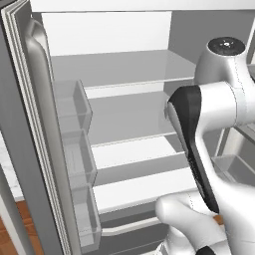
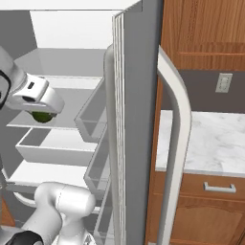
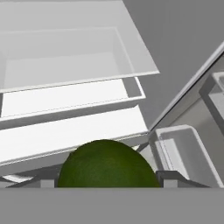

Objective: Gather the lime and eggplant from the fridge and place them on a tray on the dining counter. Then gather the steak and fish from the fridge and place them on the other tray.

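Observation:
The fridge (image 1: 129, 69) stands open, its white shelves bare in the left base view. My hand is in front of it, at the left of the right base view. Under the hand hangs the lime (image 2: 42, 117), a small round green ball out in front of the shelves. In the hand view the lime (image 3: 107, 166) sits between the two fingertips (image 3: 168, 178), which press against its sides, so my gripper (image 3: 107, 183) is shut on it. The eggplant, steak, fish, trays and dining counter are out of view.
The open right fridge door (image 2: 136, 119) with its clear bins (image 2: 93, 119) stands just right of the hand. The left door (image 1: 35, 139) and its bins (image 1: 74, 107) flank the other side. A marble wall counter (image 2: 215, 139) over wooden cabinets lies beyond the right door.

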